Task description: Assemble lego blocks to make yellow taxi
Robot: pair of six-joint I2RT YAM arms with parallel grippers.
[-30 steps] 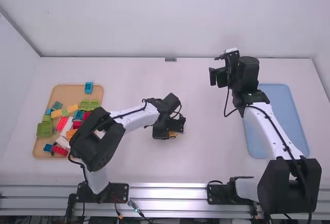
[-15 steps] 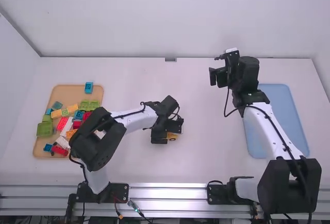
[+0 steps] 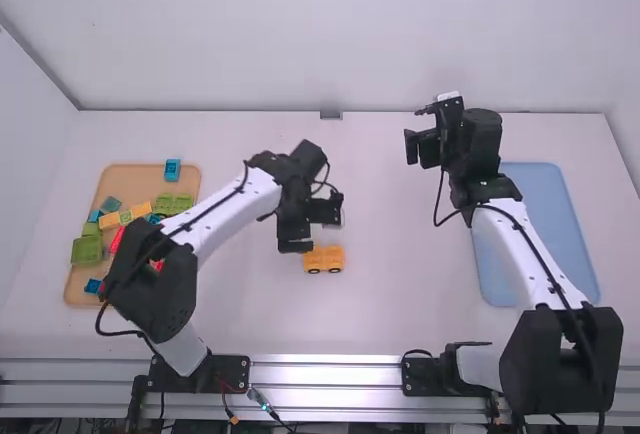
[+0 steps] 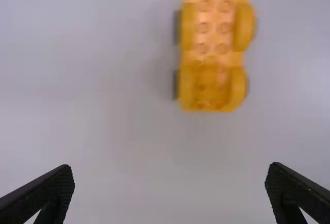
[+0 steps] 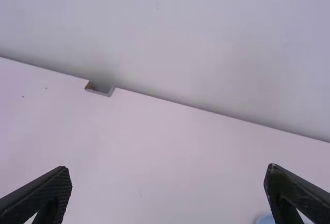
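Observation:
In the high view my left gripper [image 3: 318, 229] is over the middle of the table, just behind and left of a yellow-orange car base [image 3: 324, 258] with dark wheels. The left wrist view has that car base [image 4: 214, 53] lying on the table with studs facing up, beyond my left gripper [image 4: 170, 182], whose fingers stand wide apart with nothing between them. My right gripper [image 3: 422, 147] is raised at the back right in the high view. In the right wrist view my right gripper [image 5: 168, 182] is open and holds nothing.
On the left stands a tan tray [image 3: 131, 176] with several coloured blocks, a blue block [image 3: 172, 170] at its back edge. A blue tray [image 3: 545, 219] lies at the right, partly behind the right arm. A small bracket [image 3: 331, 115] sits at the table's back edge.
My left gripper has moved back and to the left, off the car base, which now shows fully where before it was mostly covered. The right arm has kept still.

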